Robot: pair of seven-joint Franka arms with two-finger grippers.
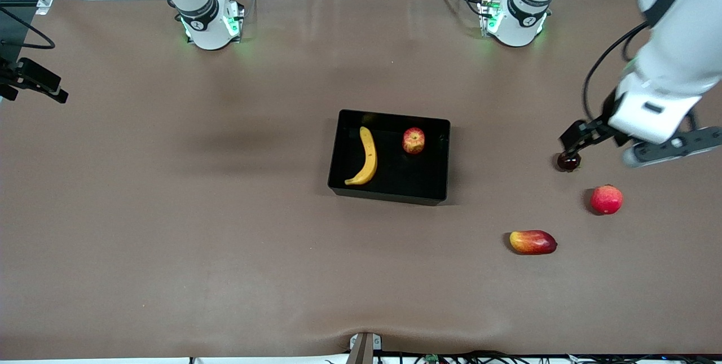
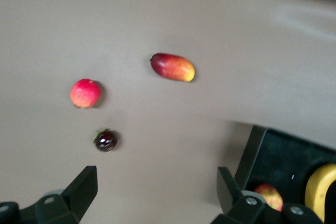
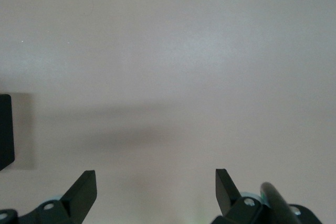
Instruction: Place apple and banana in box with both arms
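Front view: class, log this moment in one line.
banana, apple: in box | left gripper: open, empty | right gripper: open, empty

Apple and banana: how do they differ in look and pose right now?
The apple is small, round and red with yellow streaks; the banana is long, curved and yellow. The apple sits dimple-up, the banana lies flat, toward the right arm's end. Both rest apart inside the black box.

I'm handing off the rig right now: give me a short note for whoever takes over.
Left tool: open, empty, up over the table at the left arm's end, near the small dark fruit.
Right tool: open, empty, over bare table at the right arm's end.
Banana and apple both lie in the box.
Done: both fruits placed.
Left: nothing visible to do.
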